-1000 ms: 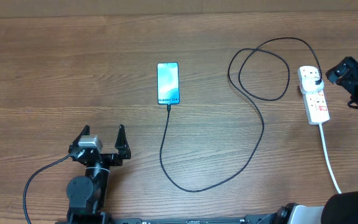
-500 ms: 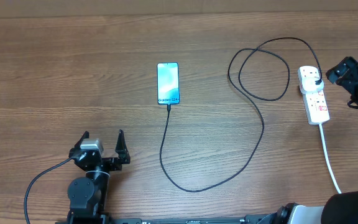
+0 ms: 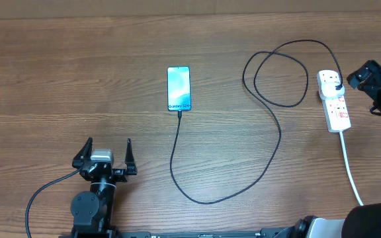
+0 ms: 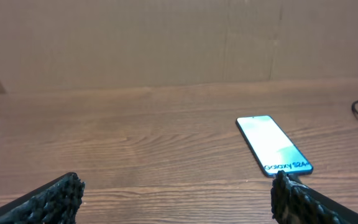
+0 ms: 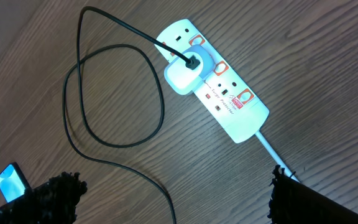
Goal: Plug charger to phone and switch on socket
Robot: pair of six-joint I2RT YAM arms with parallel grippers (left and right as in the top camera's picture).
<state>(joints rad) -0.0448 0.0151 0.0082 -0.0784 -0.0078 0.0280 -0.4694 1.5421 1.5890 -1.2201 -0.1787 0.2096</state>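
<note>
At the lower left of the overhead frame, my left claw (image 3: 108, 144) stands wide over the bare table (image 3: 58, 66), holding nothing. My right claw (image 5: 176, 199) is spread wide too, empty, at the right edge just beside the socket (image 3: 335, 102). An outlet near the strip's upper end holds the plug end of the charger (image 3: 270, 152) — the other outlets have nothing in them. The black cable loops, sweeps down and climbs to the phone (image 3: 179, 88) at upper centre — its tip touches the phone's lower edge. The screen glows blue. A white cord (image 3: 350, 165) trails from the socket toward the lower right.
</note>
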